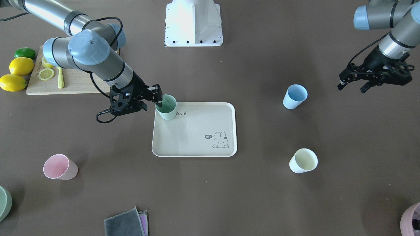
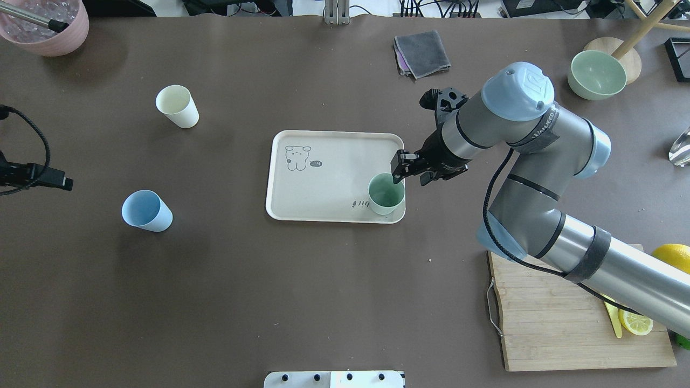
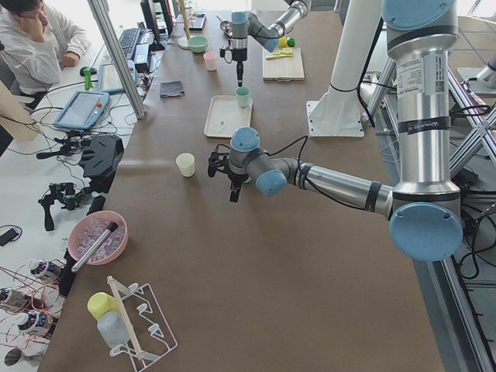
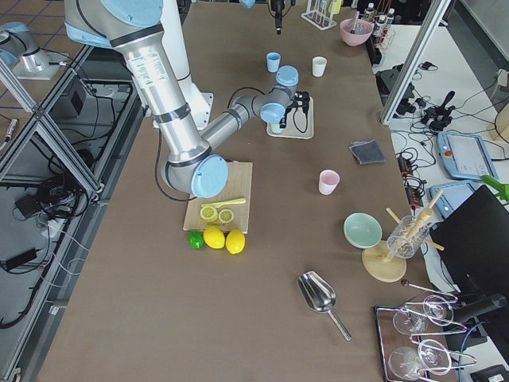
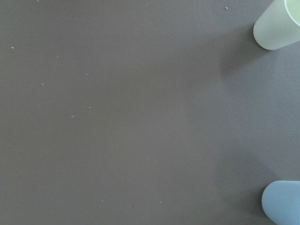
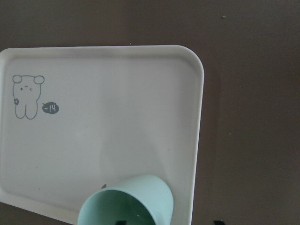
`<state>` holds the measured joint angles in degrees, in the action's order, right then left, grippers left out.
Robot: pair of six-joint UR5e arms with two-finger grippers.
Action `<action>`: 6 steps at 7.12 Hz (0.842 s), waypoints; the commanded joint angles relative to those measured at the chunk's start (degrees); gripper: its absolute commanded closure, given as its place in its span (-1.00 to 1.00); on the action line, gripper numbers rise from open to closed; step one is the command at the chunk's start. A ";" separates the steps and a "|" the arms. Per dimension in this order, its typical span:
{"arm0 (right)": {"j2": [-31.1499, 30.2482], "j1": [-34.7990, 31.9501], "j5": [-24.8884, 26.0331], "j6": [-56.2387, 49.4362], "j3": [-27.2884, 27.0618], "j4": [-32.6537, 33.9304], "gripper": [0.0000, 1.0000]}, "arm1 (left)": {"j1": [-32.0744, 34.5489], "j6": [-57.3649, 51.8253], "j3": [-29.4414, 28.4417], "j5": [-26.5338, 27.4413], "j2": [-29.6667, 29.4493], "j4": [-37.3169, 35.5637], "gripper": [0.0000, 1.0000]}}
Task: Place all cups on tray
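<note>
Brown table (image 2: 302, 302), right claw (image 2: 398, 173) releasing green cup (image 2: 386, 194) rim

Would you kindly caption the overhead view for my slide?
Right gripper sets green cup on tray; blue and cream cups wait.

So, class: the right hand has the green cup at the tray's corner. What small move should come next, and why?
Probably open the right hand and lift away. The green cup already stands upright on the tray, one finger inside its rim. The blue cup, cream cup and pink cup stand on the table.
</note>
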<state>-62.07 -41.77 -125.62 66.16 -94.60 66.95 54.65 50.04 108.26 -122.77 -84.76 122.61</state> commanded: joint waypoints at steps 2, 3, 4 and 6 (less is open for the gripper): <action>-6.29 -7.44 -7.00 -1.73 -3.13 -0.16 -0.98 | -10.35 7.44 -1.56 8.33 -5.33 -0.36 -0.84; -6.22 -7.36 -6.92 -1.74 -2.79 -0.15 -0.98 | -10.44 7.35 -1.82 8.34 -5.16 -0.36 -0.69; -6.48 -7.62 -7.00 -1.74 -3.39 -0.15 -0.98 | -10.70 7.35 -2.09 8.42 -5.33 -0.27 -0.05; -7.19 -7.71 -7.27 -1.74 -3.49 -0.16 -0.94 | -11.23 7.35 -2.88 8.34 -6.46 -0.35 0.54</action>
<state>-68.95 -49.41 -132.82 64.43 -98.07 66.76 43.79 57.38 105.83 -114.40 -90.37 122.32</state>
